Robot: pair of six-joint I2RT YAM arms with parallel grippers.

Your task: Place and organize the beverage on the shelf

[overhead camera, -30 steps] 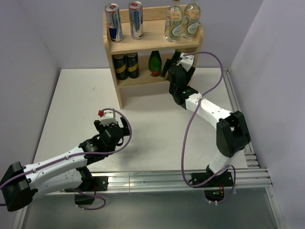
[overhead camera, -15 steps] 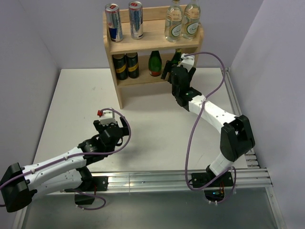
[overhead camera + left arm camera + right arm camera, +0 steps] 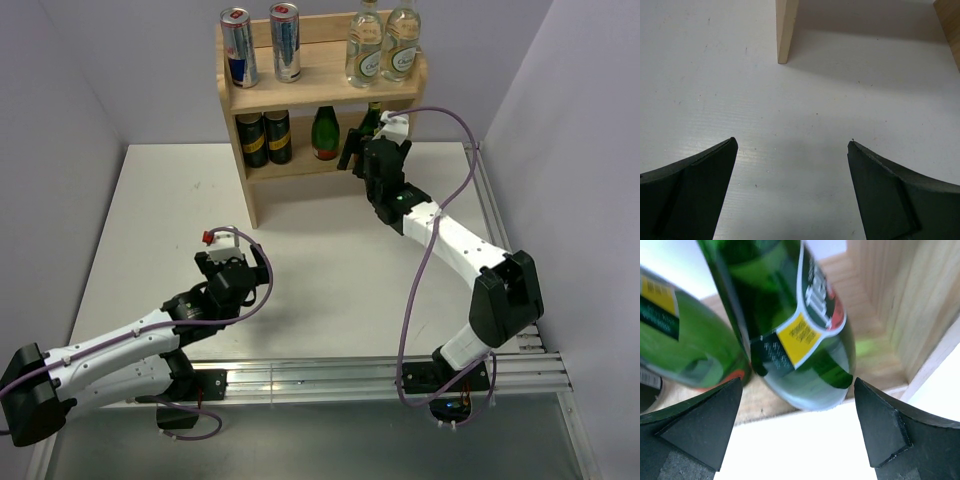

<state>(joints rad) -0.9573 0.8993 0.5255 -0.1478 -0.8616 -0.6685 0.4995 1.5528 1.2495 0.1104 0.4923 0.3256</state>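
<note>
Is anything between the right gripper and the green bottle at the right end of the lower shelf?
Nothing visible does. The right gripper faces that green bottle directly, jaws open. The second green bottle stands beside it on one side, the shelf's side panel on the other.

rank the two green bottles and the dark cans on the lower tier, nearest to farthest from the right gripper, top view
1. right-hand green bottle, just ahead of the right gripper
2. other green bottle, in the middle
3. dark cans, far left
</note>
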